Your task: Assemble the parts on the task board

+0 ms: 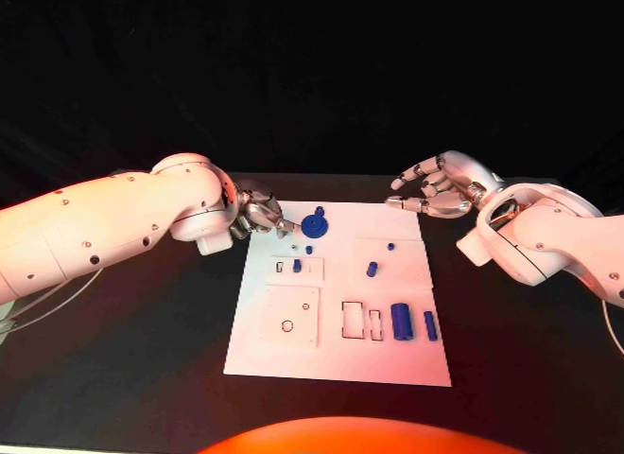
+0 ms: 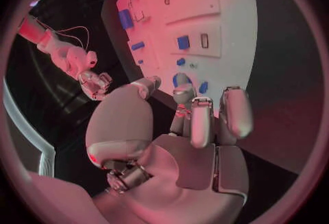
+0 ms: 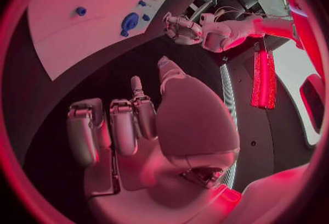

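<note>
Near edge of white board [image 1: 258, 364] is lying bare. Left hand [image 1: 262, 216] is reaching toward the round blue knob [image 1: 317, 225] at the far edge, part open; next, close the fingers. Right hand [image 1: 438, 186] is hovering, fingers apart, holding nothing.

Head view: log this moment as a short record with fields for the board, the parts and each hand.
board: white task board lying flat in the middle of the black table
far-edge part: blue round part near the board's far left corner
near-row parts: blue cylinder and slimmer blue bar, side by side
left hand: at the board's far left corner, fingertips reaching toward the blue round part; not holding it
right hand: beyond the board's far right corner, fingers apart, holding nothing
</note>
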Robot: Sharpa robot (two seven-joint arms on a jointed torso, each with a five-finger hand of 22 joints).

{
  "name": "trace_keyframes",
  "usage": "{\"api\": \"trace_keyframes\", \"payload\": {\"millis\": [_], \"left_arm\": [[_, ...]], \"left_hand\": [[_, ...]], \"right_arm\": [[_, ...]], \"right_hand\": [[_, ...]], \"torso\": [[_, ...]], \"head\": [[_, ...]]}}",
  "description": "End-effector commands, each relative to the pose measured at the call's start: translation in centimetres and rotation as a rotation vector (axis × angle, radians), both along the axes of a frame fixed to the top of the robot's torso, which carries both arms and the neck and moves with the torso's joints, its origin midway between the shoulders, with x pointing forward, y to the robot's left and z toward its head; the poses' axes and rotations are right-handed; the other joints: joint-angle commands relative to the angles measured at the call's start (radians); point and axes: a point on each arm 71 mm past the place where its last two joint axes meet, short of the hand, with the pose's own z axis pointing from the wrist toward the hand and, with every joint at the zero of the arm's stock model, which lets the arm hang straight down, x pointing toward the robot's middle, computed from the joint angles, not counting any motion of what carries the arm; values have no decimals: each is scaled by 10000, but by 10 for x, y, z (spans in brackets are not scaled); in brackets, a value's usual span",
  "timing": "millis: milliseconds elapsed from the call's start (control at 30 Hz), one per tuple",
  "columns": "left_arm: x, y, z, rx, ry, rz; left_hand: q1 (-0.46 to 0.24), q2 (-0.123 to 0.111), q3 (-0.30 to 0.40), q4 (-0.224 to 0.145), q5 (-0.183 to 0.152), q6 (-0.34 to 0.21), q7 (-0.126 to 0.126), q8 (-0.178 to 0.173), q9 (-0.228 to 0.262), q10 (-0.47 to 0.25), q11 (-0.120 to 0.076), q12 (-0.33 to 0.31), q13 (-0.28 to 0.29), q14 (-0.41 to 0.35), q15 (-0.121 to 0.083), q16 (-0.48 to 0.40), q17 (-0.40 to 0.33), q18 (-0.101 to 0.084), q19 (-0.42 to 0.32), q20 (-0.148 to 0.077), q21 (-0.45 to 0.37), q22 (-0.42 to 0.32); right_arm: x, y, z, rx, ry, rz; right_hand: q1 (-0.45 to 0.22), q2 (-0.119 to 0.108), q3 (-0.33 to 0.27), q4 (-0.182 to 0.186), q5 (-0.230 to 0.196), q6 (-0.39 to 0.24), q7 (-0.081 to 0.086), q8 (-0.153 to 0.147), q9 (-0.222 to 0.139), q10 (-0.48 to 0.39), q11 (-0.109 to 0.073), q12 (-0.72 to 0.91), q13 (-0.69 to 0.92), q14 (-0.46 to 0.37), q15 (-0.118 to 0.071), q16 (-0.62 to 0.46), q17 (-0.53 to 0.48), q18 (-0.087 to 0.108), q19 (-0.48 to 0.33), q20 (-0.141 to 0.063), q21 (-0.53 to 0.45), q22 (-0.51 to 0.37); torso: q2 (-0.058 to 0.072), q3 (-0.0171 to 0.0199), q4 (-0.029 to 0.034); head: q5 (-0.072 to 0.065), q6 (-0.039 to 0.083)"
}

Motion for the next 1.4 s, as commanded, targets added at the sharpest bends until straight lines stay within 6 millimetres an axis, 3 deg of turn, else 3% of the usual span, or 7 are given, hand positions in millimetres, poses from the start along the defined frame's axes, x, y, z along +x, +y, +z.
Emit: {"api": "trace_keyframes", "payload": {"millis": [33, 333, 933, 1033, 1100, 1233, 1400], "left_arm": [[8, 2, 9, -36, 0, -62], [33, 2, 14, 698, -623, 0], [67, 0, -4, 1456, -569, 484], [68, -1, -7, 1500, -466, 426], [68, -2, -10, 1511, -354, 366], [68, -4, -14, 1513, -167, 265], [68, -4, -17, 1580, 42, 164]], "left_hand": [[126, 29, -90, 2, 37, -97, 11, -129, -91, -34, 54, -7, -22, 804, 77, -39, 1916, 91, -28, 85, -68, -20], [217, 8, -178, 26, 28, -139, 56, -252, -183, -61, 93, -15, -60, 808, 111, -33, 1926, 95, -26, 120, -84, -32], [142, 46, -338, 85, -52, -65, 78, -343, -282, -48, 122, 40, -26, 842, 144, 31, 2017, 84, 13, 161, -68, 23], [131, 46, -359, 83, -67, -53, 77, -349, -291, -40, 123, 54, -12, 846, 146, 38, 2027, 80, 24, 164, -59, 41], [120, 36, -418, 76, -143, -21, 74, -368, -318, -23, 122, 85, 13, 856, 148, 57, 2054, 77, 39, 172, -50, 63], [102, 80, -654, 79, -621, 57, 75, -461, -427, -36, 126, 128, 1, 864, 157, 77, 2079, 76, 51, 188, -46, 84], [98, 130, -758, 83, -831, 90, 74, -491, -466, -30, 126, 161, 13, 871, 158, 92, 2100, 71, 65, 191, -36, 111]], "right_arm": [[0, 1, 0, -2, -39, 108], [0, 1, -1, -11, -20, 106], [1, 3, 0, 14, -61, 60], [1, 3, 0, 19, -69, 58], [1, 3, 0, 23, -74, 59], [1, 4, 0, 17, -58, 77], [1, 4, 0, 12, -49, 83]], "right_hand": [[-45, 5, -29, -15, -23, -42, -11, 41, -10, -41, -23, -52, 1344, 743, -39, -62, 1386, -133, 1025, -21, 0, 2617], [-32, 30, -20, -16, -18, -42, -13, 44, -10, -49, -24, -63, 1335, 742, -40, -65, 1383, -133, 1024, -22, -3, 2616], [-20, 70, -6, -14, 2, -44, -13, 48, -10, -44, -26, -58, 1339, 741, -42, -69, 1378, -135, 1029, -24, 9, 2621], [-15, 82, -2, -15, 9, -46, -13, 49, -10, -52, -26, -69, 1330, 740, -43, -71, 1372, -130, 1019, -25, -12, 2613], [-10, 86, 0, -17, 11, -46, -13, 49, -10, -45, -26, -61, 1337, 740, -43, -72, 1372, -130, 1018, -25, -14, 2612], [-10, 86, 0, -17, 11, -46, -13, 49, -10, -45, -26, -61, 1337, 740, -43, -72, 1372, -130, 1018, -25, -14, 2612], [-1, 93, 5, -21, 14, -47, -14, 51, -11, -25, -27, -37, 1357, 745, -44, -63, 1393, -139, 1036, -26, 23, 2627]], "torso": [[16, 6, 8], [76, -30, -33], [140, -93, -39], [134, -87, -40], [132, -81, -37], [126, -78, -43], [127, -75, -40]], "head": [[16, 54], [49, 119], [123, 150], [138, 144], [165, 146], [201, 123], [184, 78]]}}
